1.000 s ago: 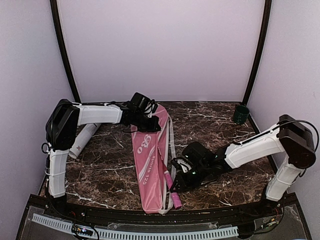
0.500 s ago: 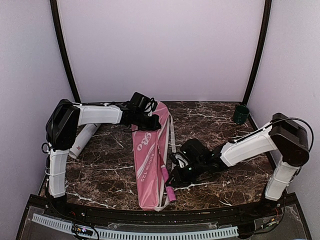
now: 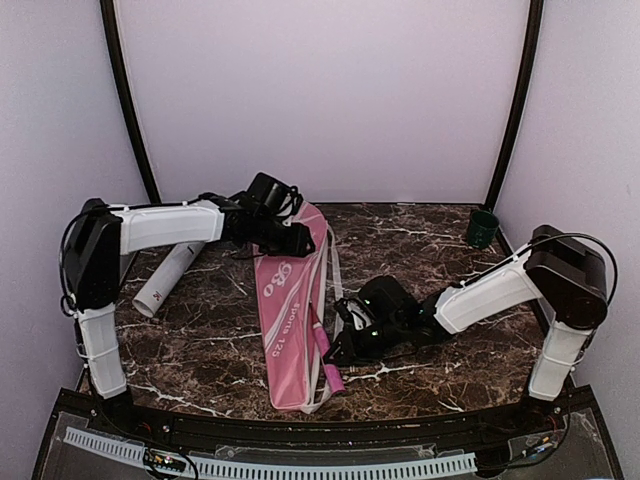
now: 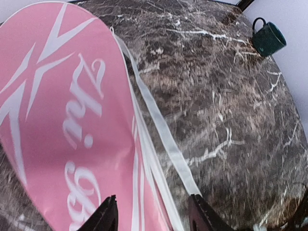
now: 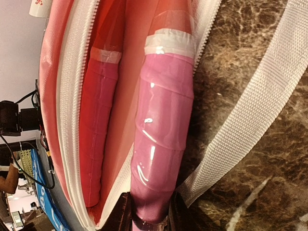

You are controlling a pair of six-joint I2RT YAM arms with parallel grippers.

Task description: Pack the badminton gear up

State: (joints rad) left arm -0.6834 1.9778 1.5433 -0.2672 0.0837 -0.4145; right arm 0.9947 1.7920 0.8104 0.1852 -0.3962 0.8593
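Observation:
The pink racket-shaped bag (image 3: 287, 310) lies lengthwise in the middle of the table, its white lettering up (image 4: 62, 120). My left gripper (image 3: 297, 240) is at the bag's far, wide end, open, with the bag's edge and white strap (image 4: 163, 134) lying below its fingers (image 4: 108, 216). My right gripper (image 3: 335, 352) is shut on the pink handle of a racket (image 5: 163, 144) at the bag's open zipper mouth. A second pink handle (image 5: 98, 139) lies inside the bag beside it. The white tube (image 3: 165, 278) lies at the left under my left arm.
A small dark green cup (image 3: 482, 228) stands at the far right corner (image 4: 268, 38). The bag's loose white webbing strap (image 5: 245, 120) trails over the marble to the right of the held handle. Walls close in on three sides.
My left gripper has opened and let go of the bag's far end. My right gripper has moved left and forward with the racket handle, pushing it deeper into the bag, and the bag has shifted left.

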